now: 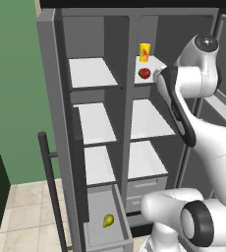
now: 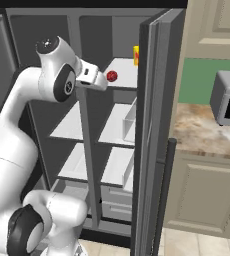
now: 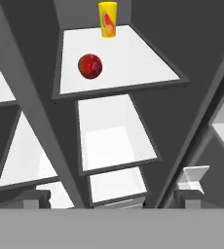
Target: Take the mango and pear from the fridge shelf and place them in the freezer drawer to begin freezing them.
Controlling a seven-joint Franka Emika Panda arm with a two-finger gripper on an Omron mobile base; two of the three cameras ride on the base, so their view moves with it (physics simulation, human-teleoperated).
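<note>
Rendered scene under even, diffuse light with no visible source. Fridge shelves (image 3: 133, 63) read bright white at frame centre; cabinet walls stay dim grey. Shadows are soft, glare absent. All views are slightly soft and low-resolution.

The fridge (image 1: 127, 123) stands open, its white shelves in two columns split by a grey divider. On the top right fridge shelf (image 1: 152, 74) the mango (image 1: 144, 73) sits near the front edge, with a yellow carton (image 1: 144, 51) upright just behind it. The white arm (image 1: 188, 98) reaches up from the lower right, its end just right of the mango. Below the left column, the freezer drawer (image 1: 122, 216) is pulled out, and the pear (image 1: 108, 220) lies inside on its floor.
</note>
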